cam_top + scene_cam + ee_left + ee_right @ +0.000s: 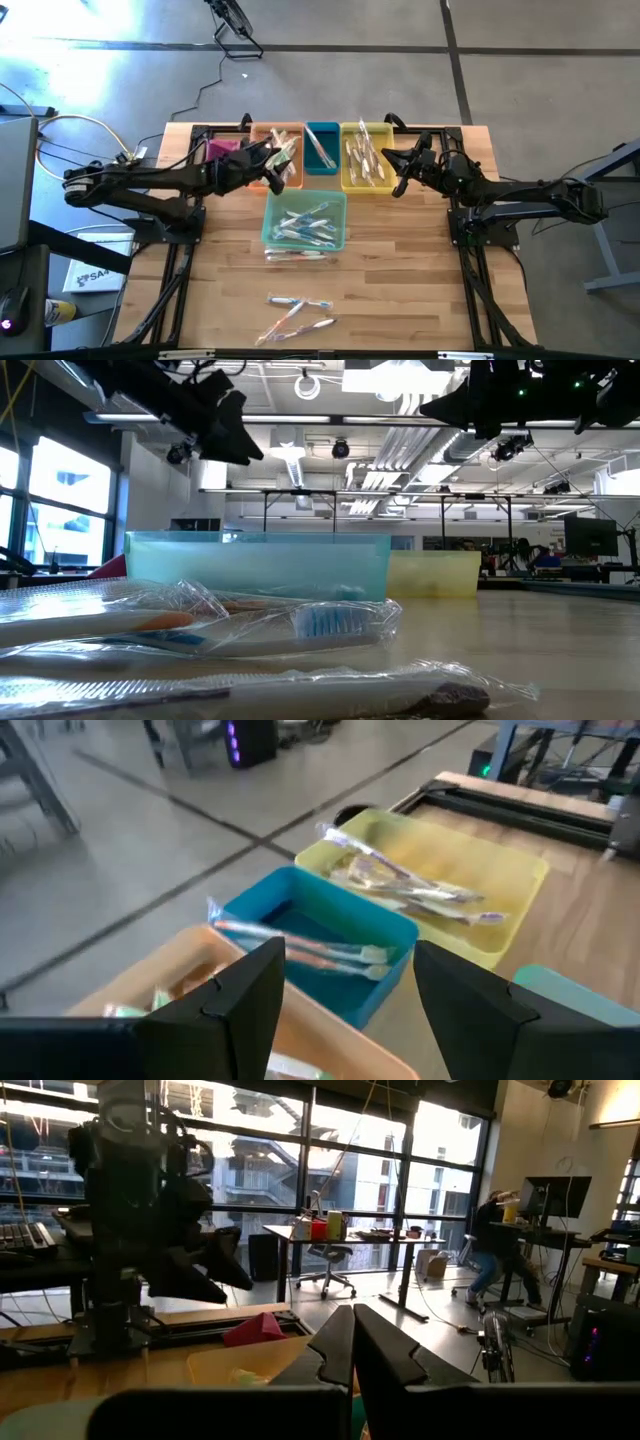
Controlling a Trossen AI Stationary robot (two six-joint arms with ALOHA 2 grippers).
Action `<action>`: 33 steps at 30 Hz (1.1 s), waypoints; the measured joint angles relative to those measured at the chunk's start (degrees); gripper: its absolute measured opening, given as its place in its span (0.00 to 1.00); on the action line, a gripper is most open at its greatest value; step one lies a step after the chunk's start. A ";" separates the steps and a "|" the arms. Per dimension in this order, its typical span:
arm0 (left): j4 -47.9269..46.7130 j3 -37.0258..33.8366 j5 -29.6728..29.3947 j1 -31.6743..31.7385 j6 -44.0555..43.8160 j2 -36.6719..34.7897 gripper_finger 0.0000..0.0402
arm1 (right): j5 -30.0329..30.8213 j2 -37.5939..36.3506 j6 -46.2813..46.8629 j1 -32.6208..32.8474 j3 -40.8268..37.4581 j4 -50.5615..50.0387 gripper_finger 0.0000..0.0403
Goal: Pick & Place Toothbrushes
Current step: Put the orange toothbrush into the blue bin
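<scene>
Left claw (283, 166): hanging apart, empty, over the orange bin (272, 138).
Right claw (400, 172): hovering together beside the yellow bin (350, 182).
Risk: loose toothbrushes (297, 312) slipping in their slick wrappers.

No readable text, labels or numbers, only a white sheet (88, 276) under the table's left edge with illegible dark print

three bins (322, 148) in a back row, fourth bin (338, 205) in front holding toothbrushes (303, 226)
</scene>
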 joint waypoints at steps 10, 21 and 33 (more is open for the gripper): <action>13.25 -10.80 -4.61 -9.01 7.60 -7.66 0.54 | 0.00 -0.02 0.09 0.00 0.00 0.00 0.00; 19.55 -21.71 -0.49 -13.59 -0.58 -14.19 0.54 | 0.00 -0.02 0.22 0.00 0.02 0.00 0.01; 21.21 -21.72 5.40 -18.82 -0.40 -14.19 0.54 | 0.00 -0.02 0.24 0.00 0.00 -0.06 0.01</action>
